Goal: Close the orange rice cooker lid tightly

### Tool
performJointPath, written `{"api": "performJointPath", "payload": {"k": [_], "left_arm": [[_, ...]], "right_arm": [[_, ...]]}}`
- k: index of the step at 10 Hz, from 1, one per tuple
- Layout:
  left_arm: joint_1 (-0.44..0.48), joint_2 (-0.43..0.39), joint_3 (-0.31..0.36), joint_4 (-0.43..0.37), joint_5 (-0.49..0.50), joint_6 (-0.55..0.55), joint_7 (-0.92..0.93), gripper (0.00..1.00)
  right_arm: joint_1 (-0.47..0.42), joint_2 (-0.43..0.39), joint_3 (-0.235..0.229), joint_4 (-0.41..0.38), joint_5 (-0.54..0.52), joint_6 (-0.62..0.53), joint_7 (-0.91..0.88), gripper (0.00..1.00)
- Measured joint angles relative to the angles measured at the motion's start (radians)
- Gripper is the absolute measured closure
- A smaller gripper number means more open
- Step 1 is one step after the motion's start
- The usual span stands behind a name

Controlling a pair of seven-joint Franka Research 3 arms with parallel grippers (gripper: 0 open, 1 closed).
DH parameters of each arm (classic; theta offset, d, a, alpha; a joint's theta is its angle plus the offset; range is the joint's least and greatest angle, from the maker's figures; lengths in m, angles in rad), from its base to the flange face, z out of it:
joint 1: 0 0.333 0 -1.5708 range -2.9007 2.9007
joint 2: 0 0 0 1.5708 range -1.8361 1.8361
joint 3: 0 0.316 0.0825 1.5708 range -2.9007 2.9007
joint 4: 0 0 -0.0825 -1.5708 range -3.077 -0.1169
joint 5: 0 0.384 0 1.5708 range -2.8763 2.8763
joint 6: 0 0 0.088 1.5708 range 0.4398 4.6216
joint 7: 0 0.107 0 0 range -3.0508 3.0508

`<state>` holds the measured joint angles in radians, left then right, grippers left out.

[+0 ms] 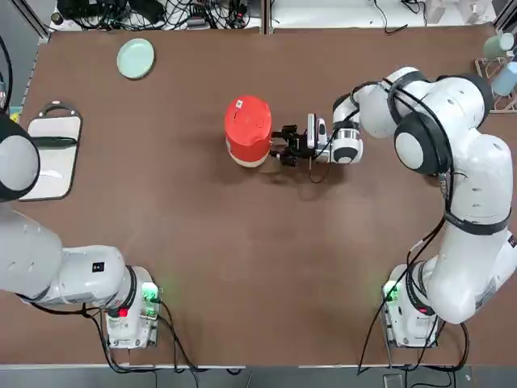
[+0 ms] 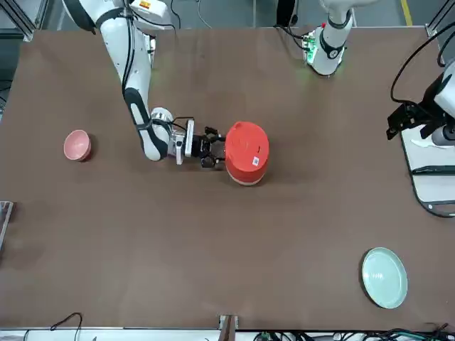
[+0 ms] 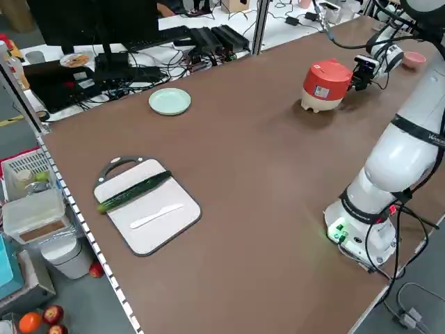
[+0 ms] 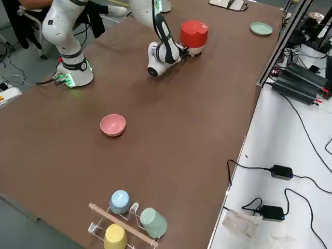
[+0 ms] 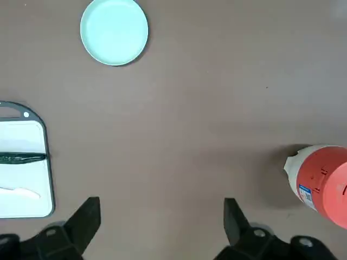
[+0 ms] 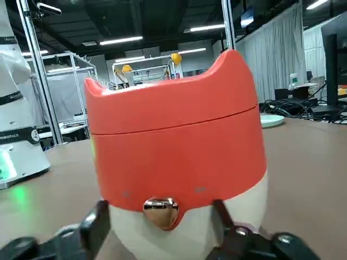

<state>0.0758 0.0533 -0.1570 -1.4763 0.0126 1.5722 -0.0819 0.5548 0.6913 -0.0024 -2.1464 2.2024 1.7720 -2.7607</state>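
On the brown surface point(image 1: 242, 267), seen from overhead and read left to right, a white cutting board point(image 1: 53, 155) lies at the far left edge with a green cucumber point(image 1: 53, 142) and a white knife point(image 1: 50, 174) on it. The left hand point(image 5: 161, 230) hangs above this side of the surface, well apart from the cooker, its fingers point(image 5: 87, 219) spread wide and grasping nothing. A pale green plate point(image 1: 135, 58) sits near the far edge.

The orange rice cooker point(image 1: 247, 132) stands upright near the middle of the surface, slightly toward the far side. The lid point(image 1: 248, 120) lies flat on top of the body. In the right wrist view the seam between lid and body runs level above a shiny metal button point(image 6: 160, 211).

Just beside the cooker on its right, the right hand point(image 1: 283, 145) points level at the cooker wall, low at the cream base. Its fingers point(image 6: 95, 228) stand released in front of the base, not clamped on it.

A pink bowl point(image 2: 77, 145) lies well apart beyond the right arm.
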Motion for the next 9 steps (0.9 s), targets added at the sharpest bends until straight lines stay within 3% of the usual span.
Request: {"api": "performJointPath", "payload": {"k": [1, 5, 7, 9], "left_arm": [[0.0, 0.0, 0.0, 0.0, 0.0, 0.0, 0.0, 0.0], [-0.001, 0.0, 0.0, 0.002, 0.0, 0.0, 0.0, 0.0], [0.0, 0.0, 0.0, 0.003, 0.0, 0.0, 0.0, 0.0], [0.0, -0.001, 0.0, 0.004, 0.0, 0.0, 0.0, 0.0]], "right_arm": [[-0.001, 0.0, -0.001, 0.005, 0.003, 0.0, 0.001, 0.0], [-0.051, 0.0, -0.01, 0.02, -0.027, -0.007, 0.045, 0.0], [-0.111, -0.002, -0.014, 0.061, -0.142, -0.005, 0.077, 0.0], [-0.148, -0.012, -0.053, 0.139, -0.273, 0.037, 0.145, 0.0]]}}
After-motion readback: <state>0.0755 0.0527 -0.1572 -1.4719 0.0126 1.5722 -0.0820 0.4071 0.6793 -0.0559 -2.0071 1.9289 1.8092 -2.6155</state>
